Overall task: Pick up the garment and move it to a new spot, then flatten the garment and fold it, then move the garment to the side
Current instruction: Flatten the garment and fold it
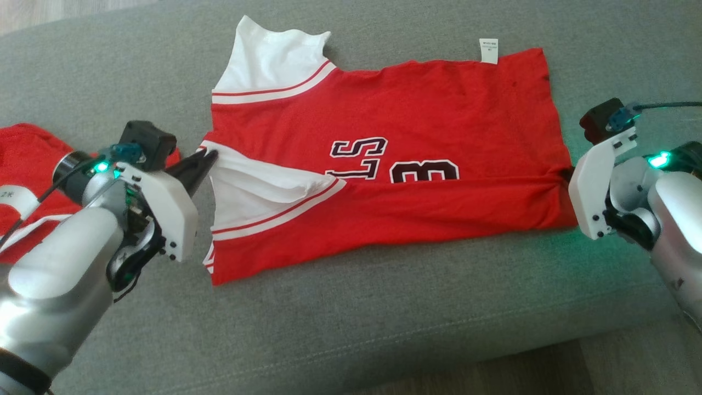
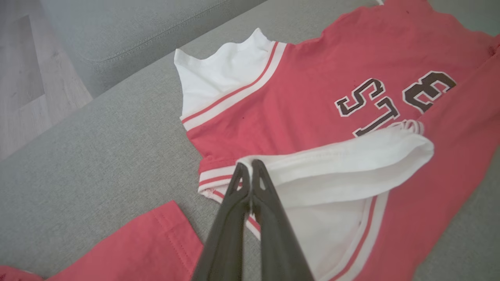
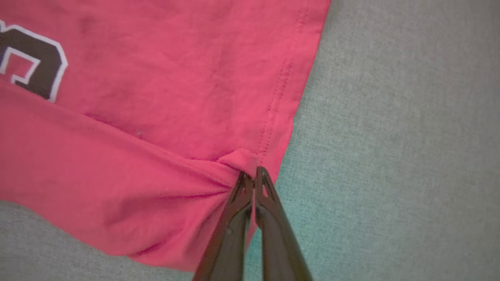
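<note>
A: Where does the red jersey with white sleeves and dark lettering [image 1: 417,109] lie?

B: Spread flat on the grey fabric sofa seat [image 1: 384,318], its near long edge folded up over itself.

A: And the grippers?

B: The left gripper [image 2: 247,168] is clenched on the white sleeve edge at the jersey's left end. The right gripper [image 3: 254,175] is pinched on a bunched bit of hem at the jersey's right end, where the fold meets the stitched edge.

A: Room around the jersey?

B: Bare seat in front of it, down to the cushion's front seam, and more bare seat past the hem. To the jersey's left a second red cloth [image 1: 27,153] lies near, with a grey gap between them. Pale wooden floor [image 2: 23,97] shows beyond the seat on that side.

A: Anything hard to make out?

B: The fold covers the lower half of the lettering. The second cloth is cut off by the picture's edge and partly behind the left arm. In the head view the right fingers sit behind their white housing. The print on the white label [image 1: 488,50] at the jersey's far edge is too small to read.
</note>
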Controlling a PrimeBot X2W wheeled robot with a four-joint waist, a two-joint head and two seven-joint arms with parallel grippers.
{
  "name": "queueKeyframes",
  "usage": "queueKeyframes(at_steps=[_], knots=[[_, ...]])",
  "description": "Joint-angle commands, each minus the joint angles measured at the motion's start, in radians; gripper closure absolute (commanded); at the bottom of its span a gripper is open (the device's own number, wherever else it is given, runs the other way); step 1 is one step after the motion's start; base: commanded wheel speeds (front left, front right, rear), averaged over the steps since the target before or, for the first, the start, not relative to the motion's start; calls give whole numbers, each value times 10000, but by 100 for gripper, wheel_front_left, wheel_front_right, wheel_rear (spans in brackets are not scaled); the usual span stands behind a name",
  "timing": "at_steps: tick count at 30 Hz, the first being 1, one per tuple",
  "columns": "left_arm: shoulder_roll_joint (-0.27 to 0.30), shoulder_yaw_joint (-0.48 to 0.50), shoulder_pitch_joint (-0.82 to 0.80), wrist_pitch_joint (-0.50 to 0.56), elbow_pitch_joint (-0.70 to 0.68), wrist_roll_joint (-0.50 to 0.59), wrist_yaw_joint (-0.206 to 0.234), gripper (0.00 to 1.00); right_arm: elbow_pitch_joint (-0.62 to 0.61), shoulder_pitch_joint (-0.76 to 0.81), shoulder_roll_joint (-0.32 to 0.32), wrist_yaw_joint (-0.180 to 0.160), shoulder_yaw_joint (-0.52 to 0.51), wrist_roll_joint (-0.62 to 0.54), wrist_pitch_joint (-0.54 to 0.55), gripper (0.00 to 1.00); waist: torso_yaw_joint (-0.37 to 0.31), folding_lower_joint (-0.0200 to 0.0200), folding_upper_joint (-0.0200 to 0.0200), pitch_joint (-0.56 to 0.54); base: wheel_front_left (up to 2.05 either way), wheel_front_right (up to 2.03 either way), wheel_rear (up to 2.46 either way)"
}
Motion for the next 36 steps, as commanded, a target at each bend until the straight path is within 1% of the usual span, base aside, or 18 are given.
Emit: queueKeyframes(at_steps=[1,15,16,17,18,21,24,25,28,29,33,36], knots=[[305,429,-608,-33,-67,48,48,100,-148,-193,-69,-4,25,-113,-118,100,-14,0,0,-12,0,0,0],[-183,82,-744,-242,867,95,-77,100,438,-252,140,-4,380,46,-210,100,71,0,0,-93,0,0,0],[-255,102,-759,-316,942,115,23,58,500,-277,156,-4,350,23,-275,93,84,0,0,-101,0,0,0],[-329,122,-776,-411,1021,144,128,0,552,-306,181,-4,295,-16,-411,11,94,0,0,-110,0,0,0],[-400,135,-783,-491,1101,156,197,0,700,-318,244,-4,158,19,-445,0,101,0,0,-127,0,0,0],[-614,286,-818,-817,1358,130,502,0,878,-388,387,-4,21,-107,-755,0,126,0,0,-176,0,0,0],[-785,694,-830,-1436,1591,16,1102,0,1053,-420,523,-4,-369,-223,-1402,0,140,0,0,-297,0,0,0],[-849,1039,-729,-1900,1606,-166,1470,0,1077,-370,611,-4,-625,-324,-2036,0,140,0,0,-416,0,0,0],[-903,1701,-372,-2455,1292,-523,2037,0,1072,-213,705,-4,-1164,-638,-3229,0,164,0,0,-667,0,0,0],[-903,1701,-372,-2455,1292,-523,2037,0,1072,-213,705,-4,-1164,-638,-3229,0,164,0,0,-667,0,0,0],[-998,2826,634,-2729,129,-833,2858,0,917,269,1136,-4,-2180,-894,-4720,0,182,0,0,-1059,0,0,0],[-1178,3729,1810,-2743,-1285,-445,3345,0,635,809,1534,-4,-2982,-1258,-5631,0,204,0,0,-1334,0,0,0]])
